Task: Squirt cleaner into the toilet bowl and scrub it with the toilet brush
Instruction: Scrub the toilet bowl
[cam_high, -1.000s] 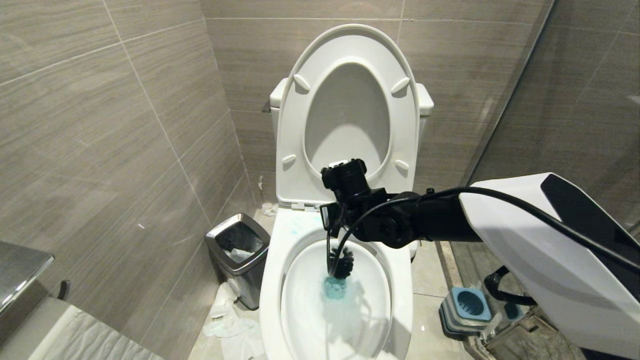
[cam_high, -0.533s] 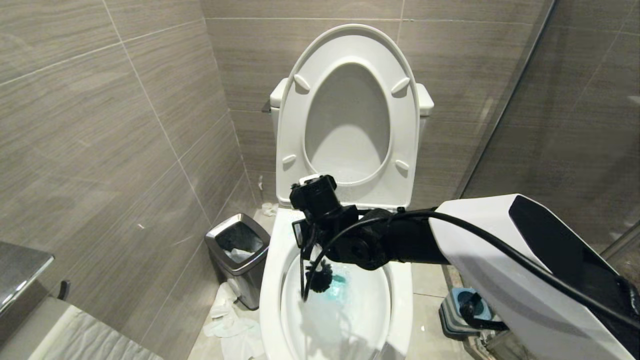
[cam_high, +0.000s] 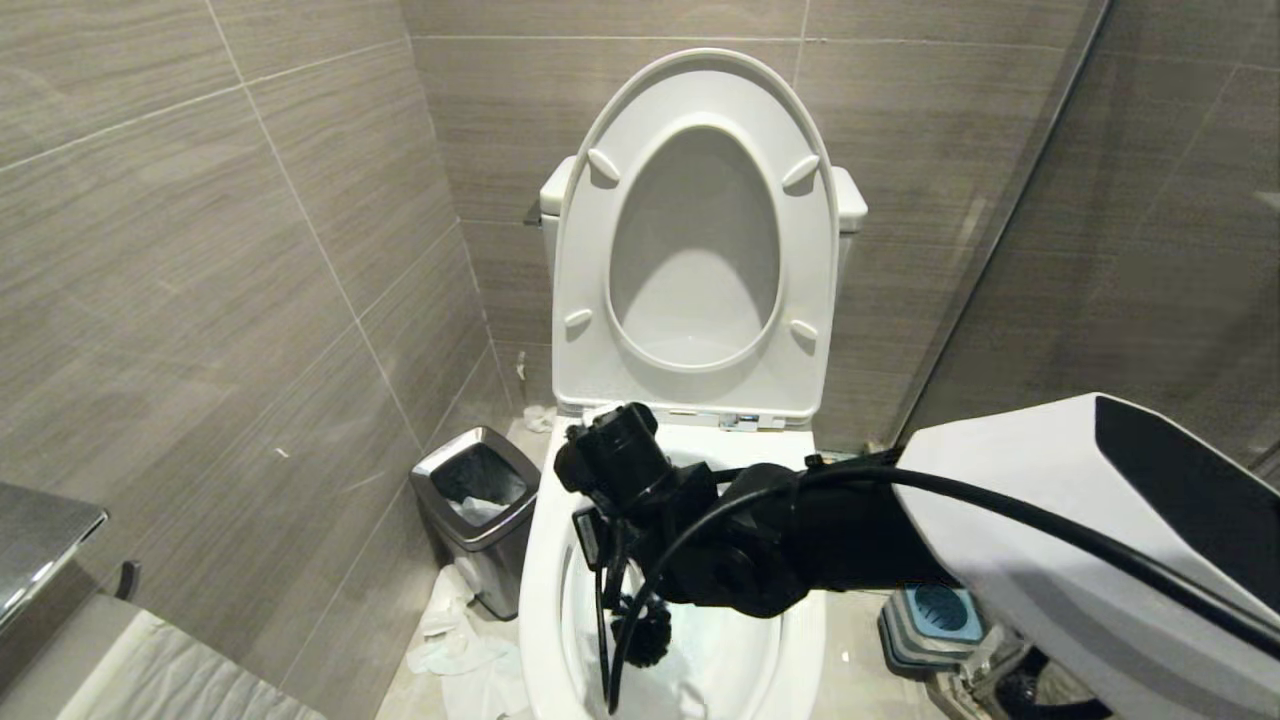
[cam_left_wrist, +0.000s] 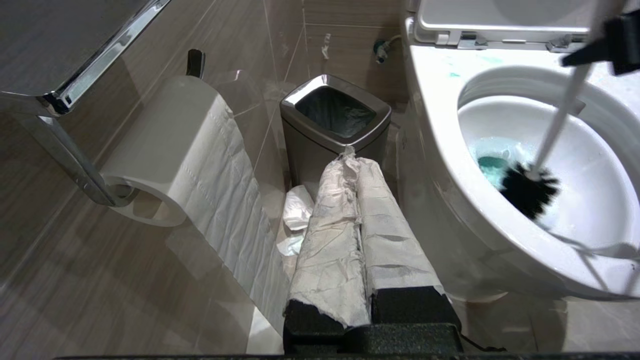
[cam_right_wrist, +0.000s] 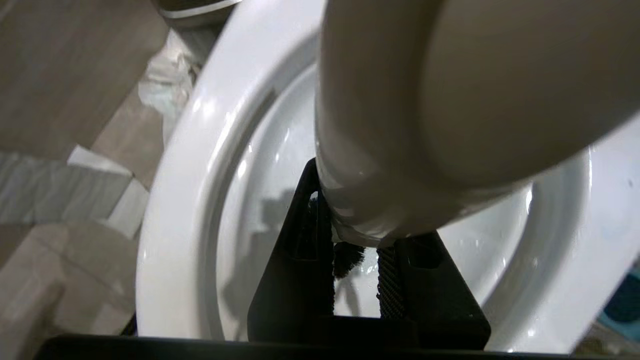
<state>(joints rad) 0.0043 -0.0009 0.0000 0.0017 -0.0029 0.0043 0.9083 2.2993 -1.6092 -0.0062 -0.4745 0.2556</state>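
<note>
One gripper (cam_right_wrist: 357, 280), right, clamps brush (cam_left_wrist: 529, 190) handle; bristles inside bowl (cam_high: 540, 570), beside turquoise cleaner (cam_left_wrist: 492, 167). Left gripper (cam_left_wrist: 357, 235) closed, idle beside toilet.

Glossy white ceramic oval toilet bowl (cam_high: 545, 560), smooth. Slim white glossy plastic toilet brush (cam_left_wrist: 552, 135), coarse black bristles. Small square bin (cam_left_wrist: 336, 122), brushed metal, polished rim. Crinkled white paper wrapping on left gripper (cam_left_wrist: 361, 240). Glossy grey wall tiles (cam_high: 220, 280).
</note>
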